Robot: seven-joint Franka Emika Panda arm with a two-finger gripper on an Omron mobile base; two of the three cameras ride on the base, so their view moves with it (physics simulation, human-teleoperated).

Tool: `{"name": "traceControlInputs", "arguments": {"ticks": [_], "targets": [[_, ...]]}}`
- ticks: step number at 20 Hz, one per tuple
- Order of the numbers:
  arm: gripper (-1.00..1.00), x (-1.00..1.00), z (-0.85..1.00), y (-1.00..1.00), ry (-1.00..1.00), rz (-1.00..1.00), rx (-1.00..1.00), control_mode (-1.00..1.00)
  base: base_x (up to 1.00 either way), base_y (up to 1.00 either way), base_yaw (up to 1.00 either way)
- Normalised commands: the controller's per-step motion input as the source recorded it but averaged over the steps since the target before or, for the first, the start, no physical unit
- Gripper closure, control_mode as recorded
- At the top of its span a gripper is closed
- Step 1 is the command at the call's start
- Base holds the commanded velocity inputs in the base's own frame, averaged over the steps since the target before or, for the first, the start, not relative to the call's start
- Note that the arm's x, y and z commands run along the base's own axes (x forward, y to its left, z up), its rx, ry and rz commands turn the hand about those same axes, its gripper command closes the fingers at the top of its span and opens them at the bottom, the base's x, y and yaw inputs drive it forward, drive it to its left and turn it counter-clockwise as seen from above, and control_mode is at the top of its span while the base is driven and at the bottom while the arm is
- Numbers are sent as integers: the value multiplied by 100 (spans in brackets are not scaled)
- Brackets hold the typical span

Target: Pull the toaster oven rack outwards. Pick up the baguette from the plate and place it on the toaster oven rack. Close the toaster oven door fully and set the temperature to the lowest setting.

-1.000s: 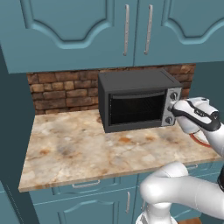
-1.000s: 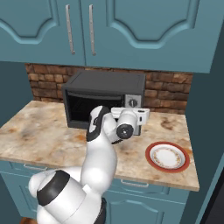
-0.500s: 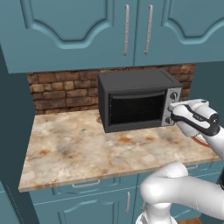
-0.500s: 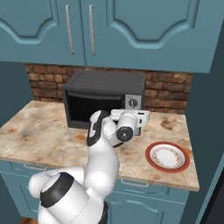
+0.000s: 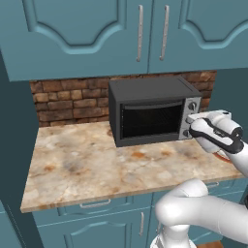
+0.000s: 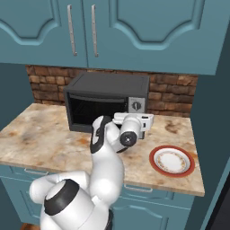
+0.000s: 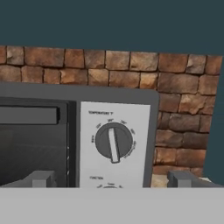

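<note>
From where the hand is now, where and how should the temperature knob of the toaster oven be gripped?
Grip the raised bar across the temperature knob, coming straight at the front of the silver control panel. The bar stands near vertical, so one jaw should go on each of its flat sides. The gripper is open and seems to face the panel.

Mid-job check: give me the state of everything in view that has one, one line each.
toaster oven door: closed, flush against the front.
temperature knob: pointer aimed almost straight down, not gripped.
gripper: open, fingers spread in front of the control panel, holding nothing.
plate: on the counter right of the oven, empty.
upper cabinet doors: shut.
</note>
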Motion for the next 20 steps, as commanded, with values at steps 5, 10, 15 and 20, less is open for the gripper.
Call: {"name": "traceControlInputs", "arguments": {"ticks": [5,10,15,20], "targets": [[-100,0,0,-1,0,0,0,-100,0,0,0],[-100,0,0,0,-1,0,0,-100,0,0,0],[-100,0,0,3,-12,0,0,-100,0,0,0],[-100,0,0,12,-13,0,0,-100,0,0,0]]}}
